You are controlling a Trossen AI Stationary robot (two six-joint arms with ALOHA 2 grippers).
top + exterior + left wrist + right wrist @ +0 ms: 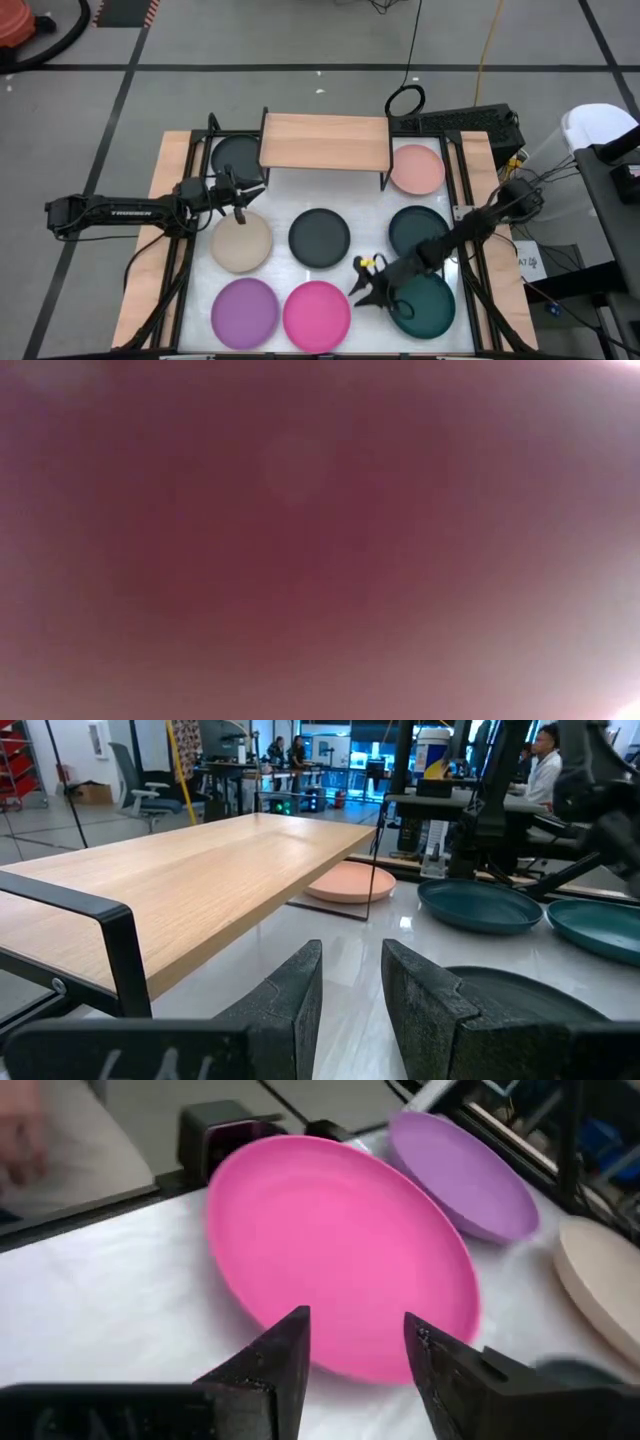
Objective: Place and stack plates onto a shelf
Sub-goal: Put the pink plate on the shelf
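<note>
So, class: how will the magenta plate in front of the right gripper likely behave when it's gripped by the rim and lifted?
The magenta plate looks stiff and shallow, so it probably won't flex. Its matte surface suggests fair grip. Held at one rim by the open right gripper, it may droop.

Both grippers (left (238,204), right (364,283)) agape

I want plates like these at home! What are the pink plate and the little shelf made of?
The magenta plate looks like plastic, maybe silicone: a smooth, even, matte surface with no shine, but the look alone can't settle it. The shelf has a light wooden board with visible grain, and its legs look like thin black-painted metal.
</note>
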